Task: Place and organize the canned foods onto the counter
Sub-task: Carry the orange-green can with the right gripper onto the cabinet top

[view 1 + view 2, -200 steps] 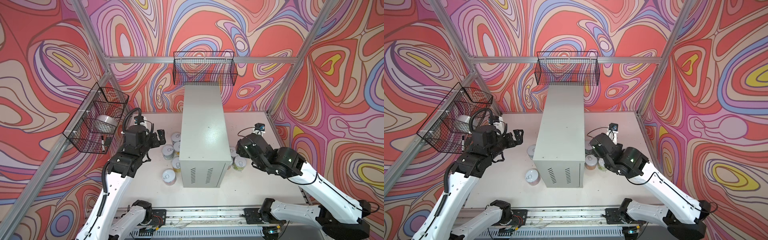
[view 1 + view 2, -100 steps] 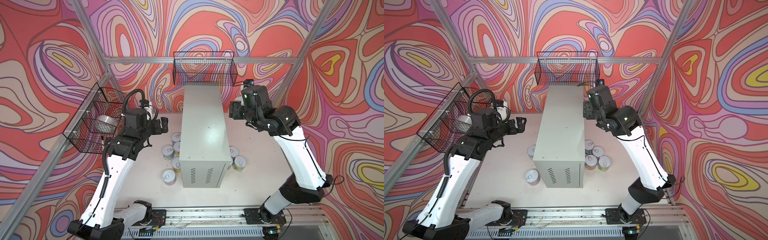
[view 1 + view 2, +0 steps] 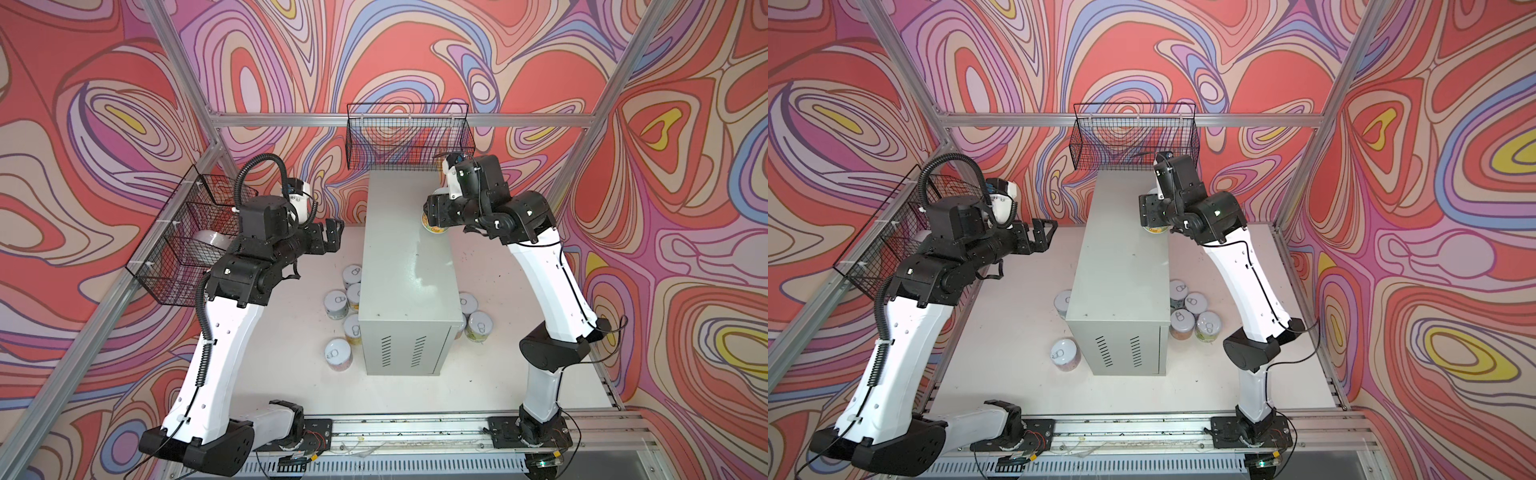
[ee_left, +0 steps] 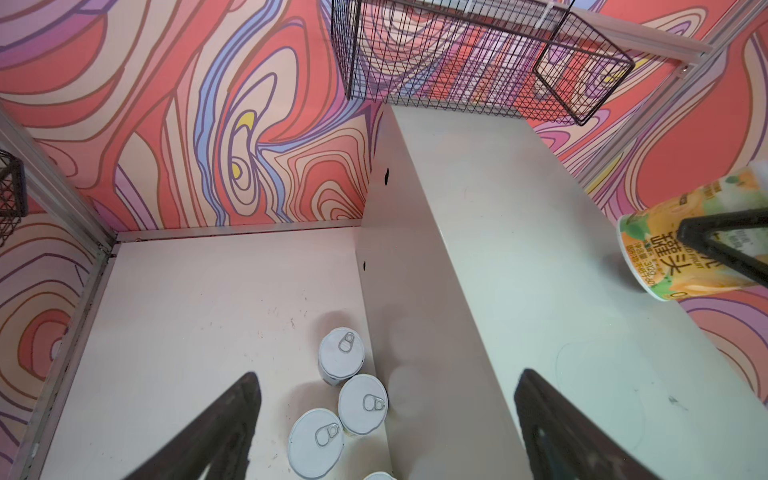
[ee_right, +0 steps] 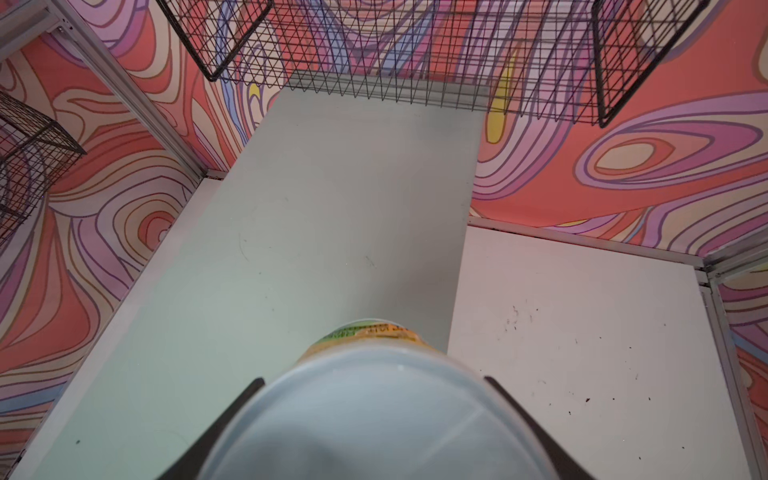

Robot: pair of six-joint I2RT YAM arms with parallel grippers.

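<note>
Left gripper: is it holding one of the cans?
No, the left gripper is open with nothing between its fingers, in the air beside the counter.

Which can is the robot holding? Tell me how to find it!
Find the tall grey cabinet in the middle of the white table. At the right edge of its top, toward the back wall, the right gripper grips a can with an orange-and-green label. It is the only can up there; the other cans stand on the table.
</note>
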